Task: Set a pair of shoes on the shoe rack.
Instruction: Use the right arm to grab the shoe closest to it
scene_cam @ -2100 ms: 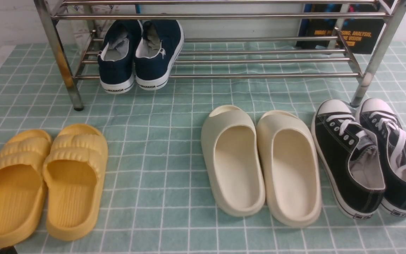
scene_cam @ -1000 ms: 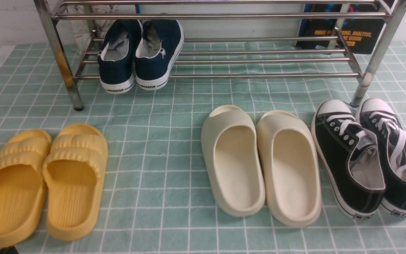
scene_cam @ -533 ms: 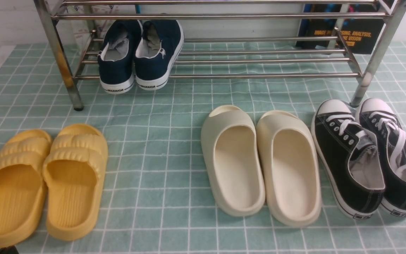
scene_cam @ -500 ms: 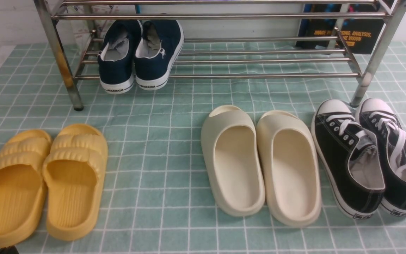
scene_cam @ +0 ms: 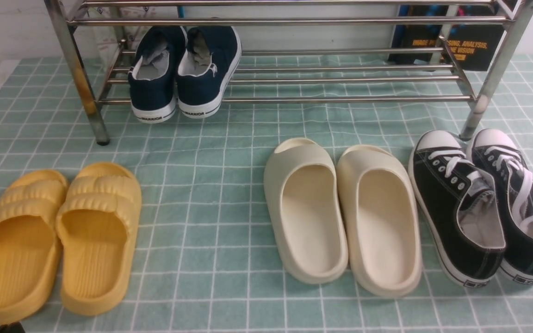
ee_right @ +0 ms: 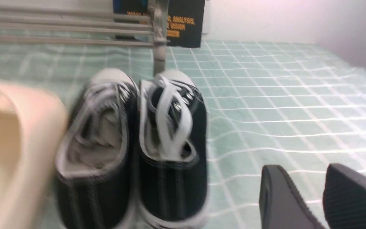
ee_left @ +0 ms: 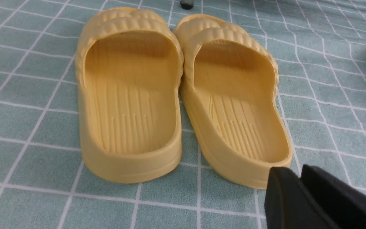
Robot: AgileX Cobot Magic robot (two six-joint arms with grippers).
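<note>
**Black sneakers on the tabletop, neither tool holding anything**

Nearest us, the right tool [ee_right: 308,170] stands with a clear gap between its fingers, empty, short of the heels. The left tool [ee_left: 300,174] hangs in front of the yellow slippers [scene_cam: 95,231]. Its fingers sit close together with nothing between them, and we cannot tell if they are fully closed.

The black sneakers [scene_cam: 484,203] sit on the robot's right on the tabletop [scene_cam: 211,185]. They touch side by side, heels toward us, just beside the cream slippers [scene_cam: 308,208]. Their toe caps are just beside the right front leg of the shoe rack [scene_cam: 294,98].

We judge them light. The canvas uppers look soft and likely to fold under a pinch, while the rubber soles look stiffer and grippy. The loose white laces could snag on the bars. The best hold is probably the heel collar, or the two inner collar walls pinched together to lift both.

Farther back, the rack's bottom tier carries navy slip-ons [scene_cam: 201,78] at its left, and the bars to their right are bare.
</note>
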